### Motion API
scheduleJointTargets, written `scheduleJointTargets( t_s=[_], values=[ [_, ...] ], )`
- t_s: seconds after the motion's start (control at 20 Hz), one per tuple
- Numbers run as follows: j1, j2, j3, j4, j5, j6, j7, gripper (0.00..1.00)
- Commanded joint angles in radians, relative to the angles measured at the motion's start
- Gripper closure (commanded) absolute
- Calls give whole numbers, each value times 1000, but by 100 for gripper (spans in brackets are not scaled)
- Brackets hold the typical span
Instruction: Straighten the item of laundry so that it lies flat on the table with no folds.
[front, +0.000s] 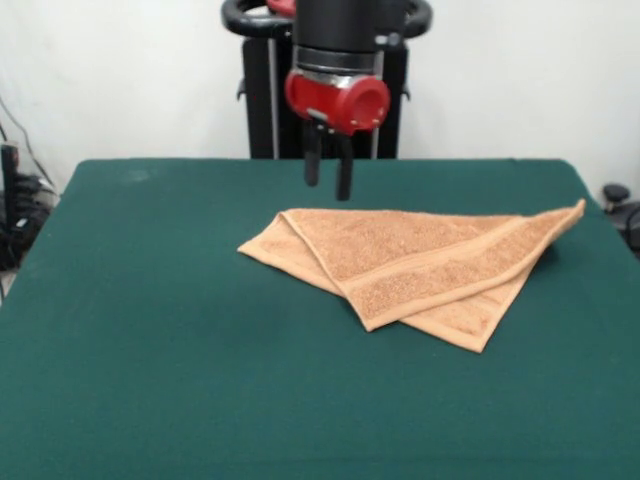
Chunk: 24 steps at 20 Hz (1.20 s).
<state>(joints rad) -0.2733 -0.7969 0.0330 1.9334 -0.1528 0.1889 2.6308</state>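
Towel (420, 265) lies folded over itself, right of centre on the table (150, 330). Gripper (328, 172), fingers slightly apart and empty, hangs above its far-left corner. Pedestal (262, 100) stands behind.

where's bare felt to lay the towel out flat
Bare table lies between the towel and the picture's near and left edges. It is also bare behind the towel, where the gripper hangs open.
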Motion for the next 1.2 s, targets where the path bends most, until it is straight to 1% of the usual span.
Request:
scheduleJointTargets(
  t_s=[0.05,0.15,0.25,0.35,0.55,0.8,1.0,1.2],
  values=[
    [135,84,39,87,117,39,200,0],
    [194,86,0,91,149,17,235,0],
    [224,91,-19,92,177,7,243,0],
    [281,99,-50,97,209,-15,282,0],
    [316,111,-61,111,261,-49,278,0],
    [389,180,-88,99,330,-131,289,0],
    [411,247,-79,84,381,-203,284,0],
    [398,310,-38,78,417,-287,272,0]
  ],
)
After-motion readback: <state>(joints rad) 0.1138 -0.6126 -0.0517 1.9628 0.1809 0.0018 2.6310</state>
